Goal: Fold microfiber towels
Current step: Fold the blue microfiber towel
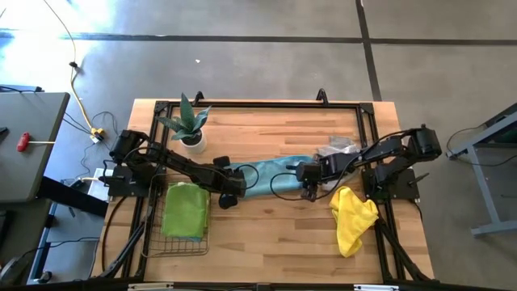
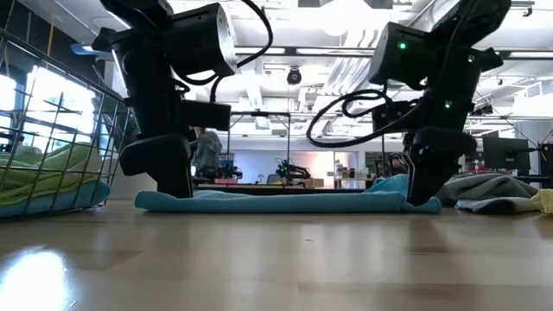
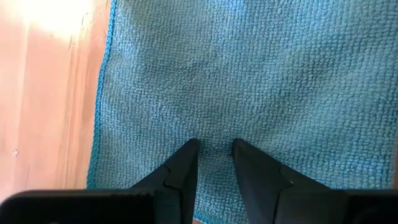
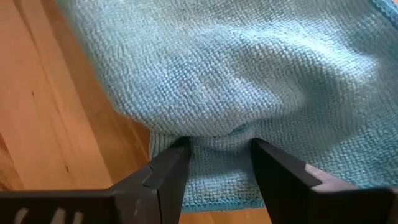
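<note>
Both arms are dark, almost black, built from thick rounded segments with cylindrical joint housings. Loose black cables loop along the right arm [image 2: 441,78], which shows small green lights. The left arm [image 2: 168,78] has a big grey round motor cap. The fingers [image 3: 180,174] are matte black, wedge-shaped, tapering to points.

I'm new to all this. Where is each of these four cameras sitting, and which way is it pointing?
High view: above the table, looking straight down; both arms, teal towel, lime green towel in the wire basket, yellow towel, potted plant.
Low view: at tabletop height, looking level across; left gripper and right gripper stand on the teal towel.
Left wrist view: on the left arm, looking down past its fingers.
Right wrist view: on the right arm, past its fingers.
All four share the teal towel.
</note>
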Controlling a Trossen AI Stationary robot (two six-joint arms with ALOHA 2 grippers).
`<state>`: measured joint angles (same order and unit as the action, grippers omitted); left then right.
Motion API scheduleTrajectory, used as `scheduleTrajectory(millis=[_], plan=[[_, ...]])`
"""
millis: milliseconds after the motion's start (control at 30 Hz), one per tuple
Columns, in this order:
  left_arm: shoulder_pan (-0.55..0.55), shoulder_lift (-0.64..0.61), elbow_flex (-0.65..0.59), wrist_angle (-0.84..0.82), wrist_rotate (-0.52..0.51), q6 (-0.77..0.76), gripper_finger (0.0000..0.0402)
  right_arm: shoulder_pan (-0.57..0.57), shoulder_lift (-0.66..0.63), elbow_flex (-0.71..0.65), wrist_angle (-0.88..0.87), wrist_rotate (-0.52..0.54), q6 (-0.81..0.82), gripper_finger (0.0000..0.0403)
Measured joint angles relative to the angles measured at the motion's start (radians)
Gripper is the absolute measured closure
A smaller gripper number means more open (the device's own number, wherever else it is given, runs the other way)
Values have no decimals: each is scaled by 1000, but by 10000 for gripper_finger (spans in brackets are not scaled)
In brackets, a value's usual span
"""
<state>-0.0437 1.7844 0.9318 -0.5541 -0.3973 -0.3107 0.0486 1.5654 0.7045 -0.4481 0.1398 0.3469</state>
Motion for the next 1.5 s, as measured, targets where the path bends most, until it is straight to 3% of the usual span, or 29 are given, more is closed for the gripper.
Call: scheduleTrajectory(millis=[200,400,467,733,900,1133,1200,1333,1500], plan=[[0,0,0,0,0,7,308,-15,-14,23,-126,32,-209,231],[0,0,0,0,0,7,308,-37,-12,101,-292,269,-371,231],[0,0,0,0,1,8,308,-45,-13,132,-349,294,-371,231],[0,1,-2,17,-2,-73,308,-51,-72,200,-393,107,-170,231],[-11,1,-2,19,1,-131,308,-56,-190,88,-300,-44,-8,231],[-25,2,-2,38,-22,-132,308,-91,-422,-124,-1,-92,300,231],[-26,3,-3,57,-28,-132,308,-87,-457,-163,20,-70,205,231],[-27,5,-3,93,-33,-108,308,-48,-473,-196,25,7,-145,231],[-27,5,-3,103,-29,-105,308,-21,-430,-214,16,70,-259,231]])
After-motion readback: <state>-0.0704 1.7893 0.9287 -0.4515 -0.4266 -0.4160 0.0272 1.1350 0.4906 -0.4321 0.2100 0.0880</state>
